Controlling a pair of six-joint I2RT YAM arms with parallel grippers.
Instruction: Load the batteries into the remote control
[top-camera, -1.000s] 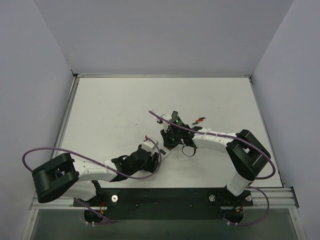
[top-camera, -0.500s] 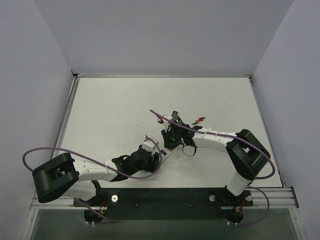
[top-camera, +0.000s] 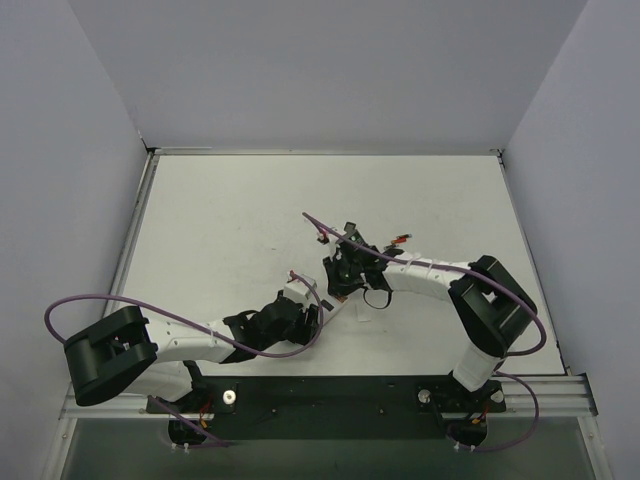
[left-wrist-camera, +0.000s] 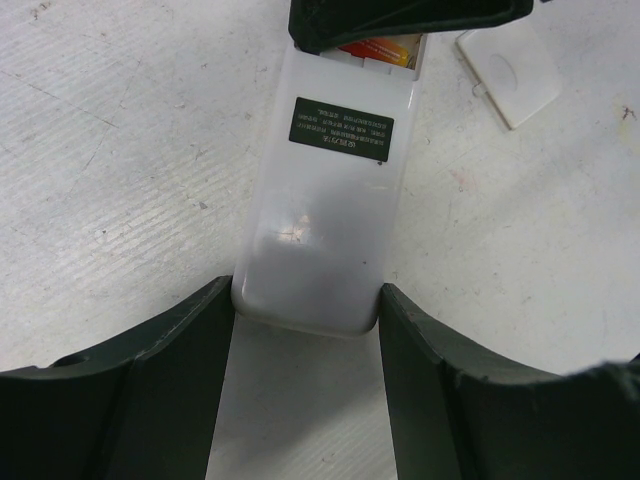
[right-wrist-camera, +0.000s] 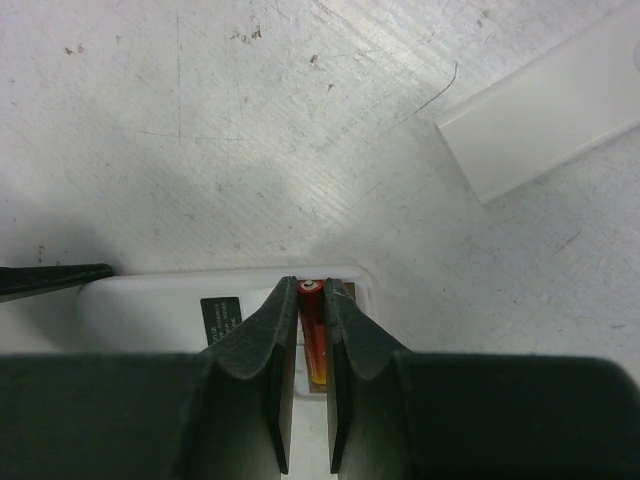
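Observation:
The remote control (left-wrist-camera: 325, 200) lies white face up with a dark label. My left gripper (left-wrist-camera: 305, 300) is shut on its near end, one finger pressed to each side. At its far end the battery bay stands open, with red showing inside. My right gripper (right-wrist-camera: 310, 290) is shut on a red battery (right-wrist-camera: 313, 335) and holds it over that open bay, against the remote's (right-wrist-camera: 150, 310) end. From above, the right gripper (top-camera: 338, 281) meets the remote (top-camera: 329, 298) just ahead of the left gripper (top-camera: 312, 312). Another red battery (top-camera: 400, 239) lies on the table behind the right arm.
A small white battery cover (left-wrist-camera: 508, 72) lies on the table just right of the remote's far end. A long flat white bar (right-wrist-camera: 550, 110) lies beyond the right gripper. Purple cables arch over both arms. Grey walls close in the table on three sides.
The right arm's forearm and wrist have shifted slightly over the remote's far end. The left arm and the remote have not moved.

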